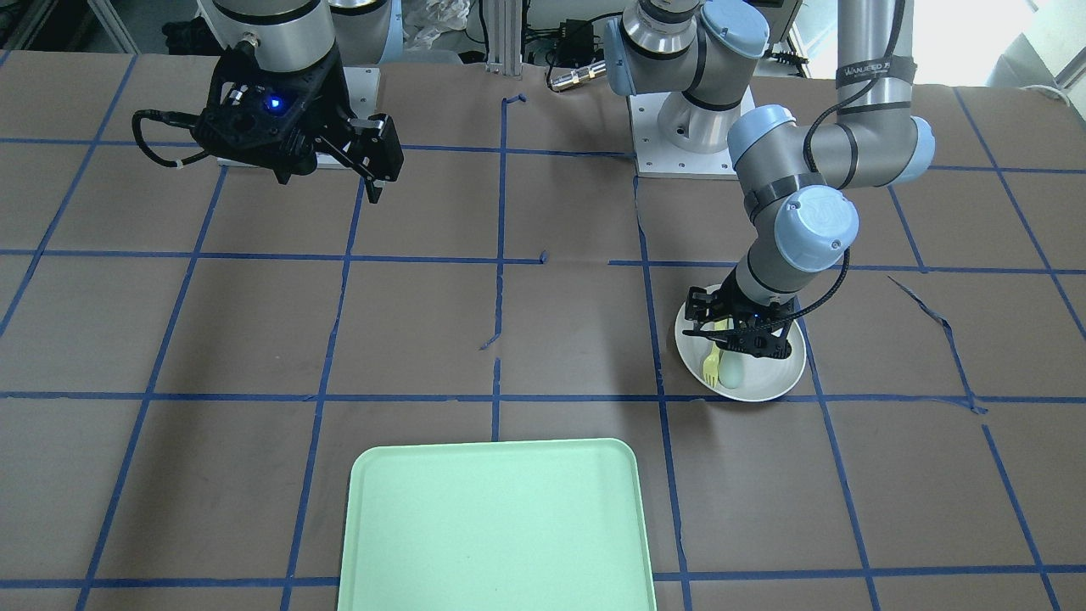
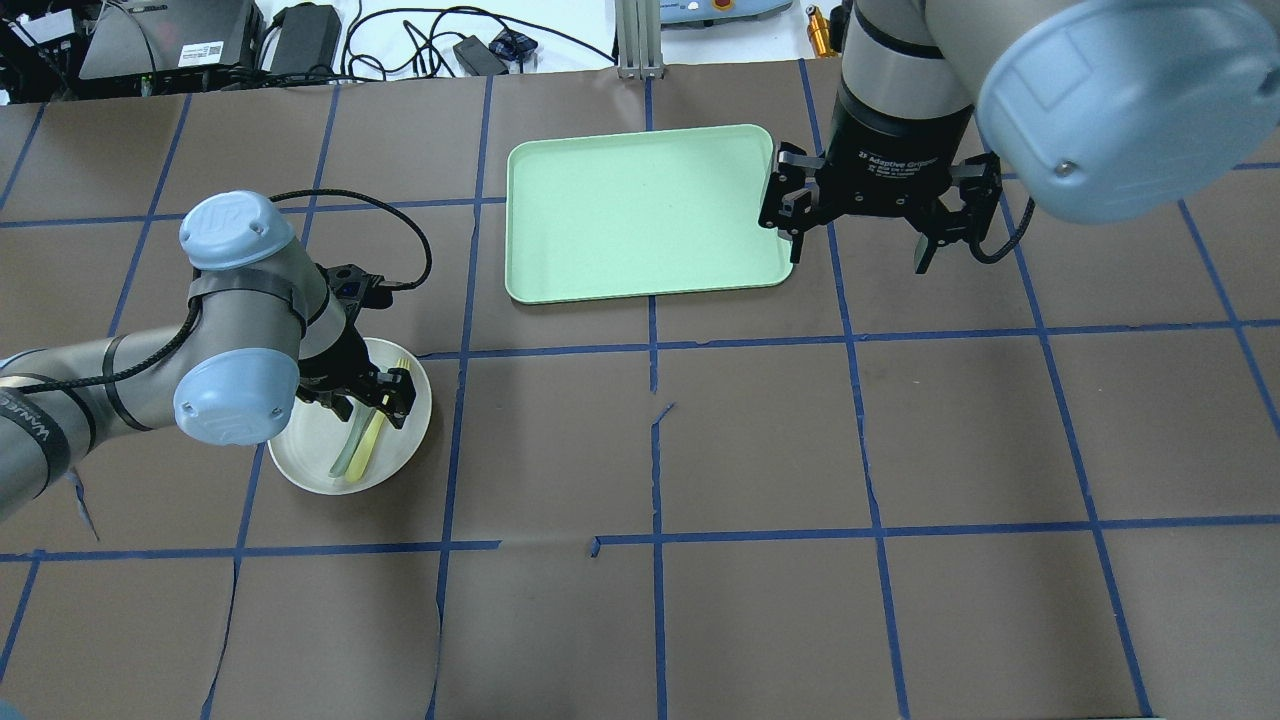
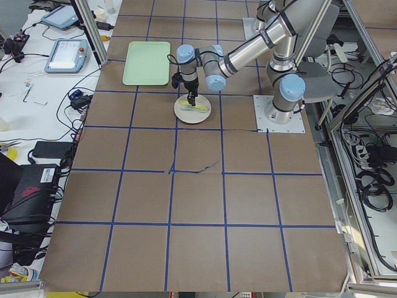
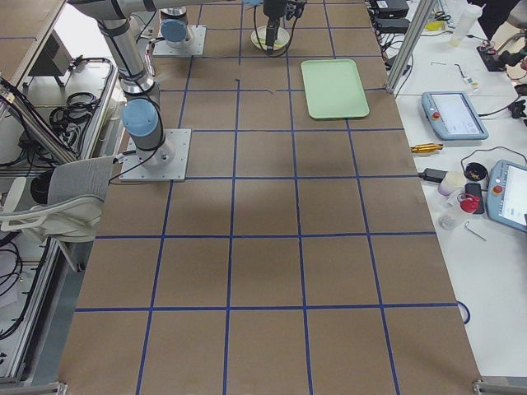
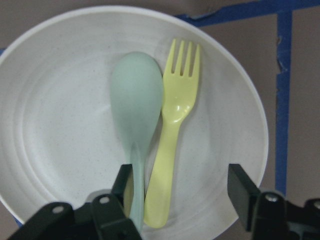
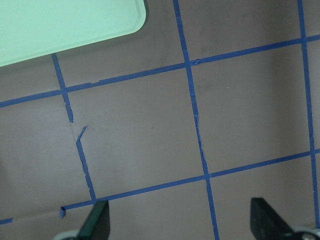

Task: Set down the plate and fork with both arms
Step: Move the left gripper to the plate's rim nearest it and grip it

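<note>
The off-white plate (image 2: 310,455) lies on the table at my left, at the right in the front view (image 1: 776,373). In it lie the pale-yellow fork (image 5: 172,135) and a grey-green spoon (image 5: 136,95), side by side, touching. My left gripper (image 5: 182,187) is open and low over the plate, its fingers (image 5: 241,187) on either side of both handles. It also shows in the overhead view (image 2: 368,393). My right gripper (image 2: 860,230) is open and empty, high above the table beside the tray's right edge.
A mint-green rectangular tray (image 2: 640,210) lies at the middle far side of the table; its corner shows in the right wrist view (image 6: 65,25). Brown paper with blue tape lines and small tears covers the table (image 2: 760,440).
</note>
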